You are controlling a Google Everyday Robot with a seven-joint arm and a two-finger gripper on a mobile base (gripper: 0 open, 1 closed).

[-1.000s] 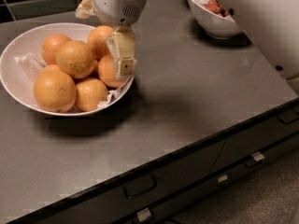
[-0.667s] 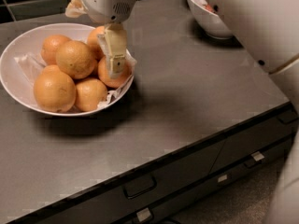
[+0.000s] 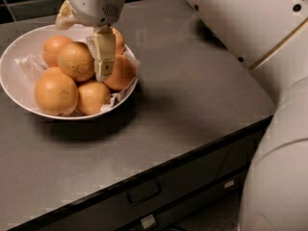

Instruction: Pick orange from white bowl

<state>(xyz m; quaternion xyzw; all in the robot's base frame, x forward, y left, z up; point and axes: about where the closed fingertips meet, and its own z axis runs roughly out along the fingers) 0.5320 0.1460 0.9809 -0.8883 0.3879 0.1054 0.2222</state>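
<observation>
The orange (image 3: 74, 61) is sitting high on the pile, about the middle of the white bowl (image 3: 17, 47), and it is resting on the fruit around it. The other oranges (image 3: 55, 93) are crowding in on every side, with crumpled white paper (image 3: 29, 66) peeking out under them along the rim.

The gripper (image 3: 82, 49) is hanging right over the bowl and it is spread wide, grasping nothing. Its near finger (image 3: 104, 52) is pointing down into the gap just right of the orange, between it and the fruit at the bowl's right edge. The far finger is poking out at the upper left behind the wrist housing, so the orange is lying roughly between the two.

The bowl is standing at the left of a dark grey counter (image 3: 192, 95). The robot's white arm (image 3: 250, 18) is reaching in from the upper right. Below the counter's front edge a drawer handle (image 3: 143, 192) is showing.
</observation>
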